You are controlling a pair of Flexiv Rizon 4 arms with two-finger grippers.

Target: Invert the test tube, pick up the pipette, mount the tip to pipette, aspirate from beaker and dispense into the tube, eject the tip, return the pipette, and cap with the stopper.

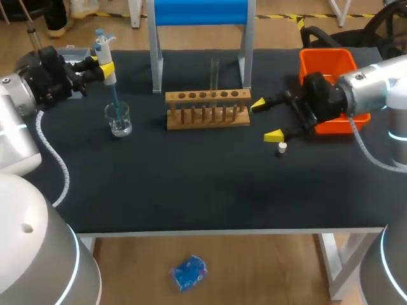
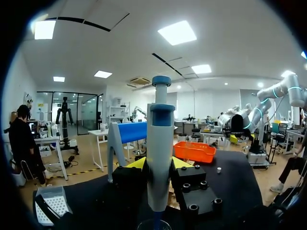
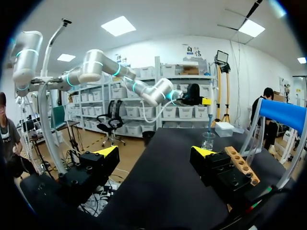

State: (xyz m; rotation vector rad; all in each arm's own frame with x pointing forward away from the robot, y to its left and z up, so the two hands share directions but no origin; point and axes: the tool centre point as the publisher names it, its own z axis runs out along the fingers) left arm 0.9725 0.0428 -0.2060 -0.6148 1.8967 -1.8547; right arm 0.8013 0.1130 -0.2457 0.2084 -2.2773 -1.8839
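My left gripper (image 1: 103, 67) is shut on the white and blue pipette (image 1: 103, 47), which it holds upright at the table's far left. The pipette's blue tip (image 1: 115, 101) dips into the glass beaker (image 1: 119, 119) below. In the left wrist view the pipette (image 2: 159, 143) stands between the yellow fingertips (image 2: 136, 163), over the beaker's rim (image 2: 154, 224). A clear test tube (image 1: 215, 75) stands upright in the wooden rack (image 1: 208, 109). My right gripper (image 1: 266, 120) hangs open just right of the rack, with nothing in it. The small white stopper (image 1: 282, 149) lies on the mat beside it.
An orange bin (image 1: 331, 70) sits at the back right, behind my right wrist. A blue and grey stand (image 1: 200, 16) rises behind the rack. A white tip box (image 2: 52, 205) lies at the far left corner. The black mat's front half (image 1: 210, 190) is bare.
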